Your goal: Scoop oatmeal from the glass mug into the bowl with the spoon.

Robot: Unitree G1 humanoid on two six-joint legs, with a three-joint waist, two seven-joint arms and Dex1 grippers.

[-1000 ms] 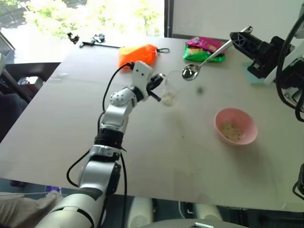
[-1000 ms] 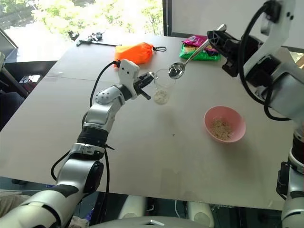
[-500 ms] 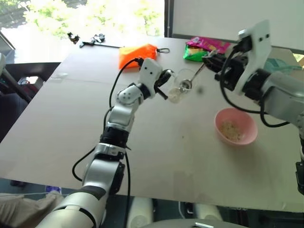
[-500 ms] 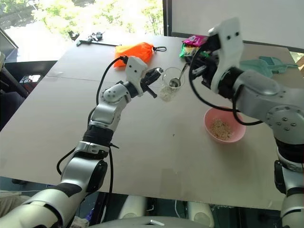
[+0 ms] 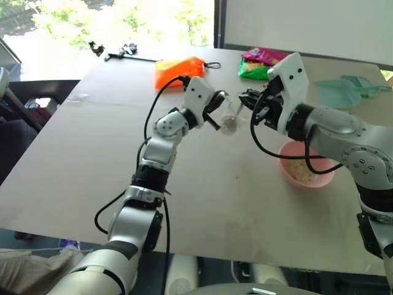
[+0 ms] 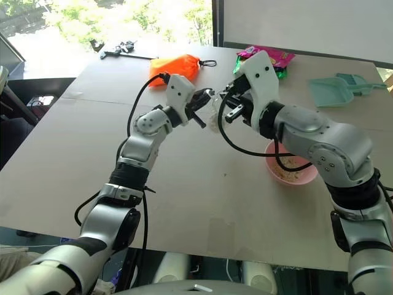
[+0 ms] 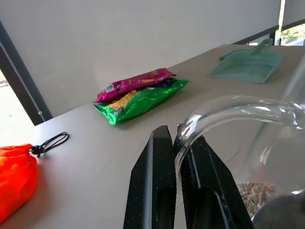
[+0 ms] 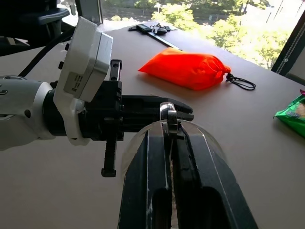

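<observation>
My left gripper (image 5: pixel 216 106) is shut on the handle of the glass mug (image 5: pixel 230 117) and holds it a little above the table. In the left wrist view its fingers (image 7: pixel 159 171) pinch the clear handle, with pale oatmeal (image 7: pixel 255 191) lying in the mug's bottom. The right gripper (image 5: pixel 249 101) faces it from the right, shut on the spoon (image 8: pixel 167 113), whose silver handle end shows between the fingers. The spoon reaches down into the mug (image 8: pixel 143 143). Partly behind my right forearm, the pink bowl (image 5: pixel 313 178) sits on the table with some oatmeal (image 5: pixel 299 169) in it.
An orange pouch (image 5: pixel 178 69) and a green and pink snack packet (image 5: pixel 261 61) lie at the far side of the table. A teal dustpan (image 5: pixel 344 91) rests at the far right. Black tools (image 5: pixel 116 52) lie at the far left corner.
My right gripper came down and to the left with the spoon, rolling its wrist, and the spoon went from above the mug into it. The left gripper shifted the mug slightly right.
</observation>
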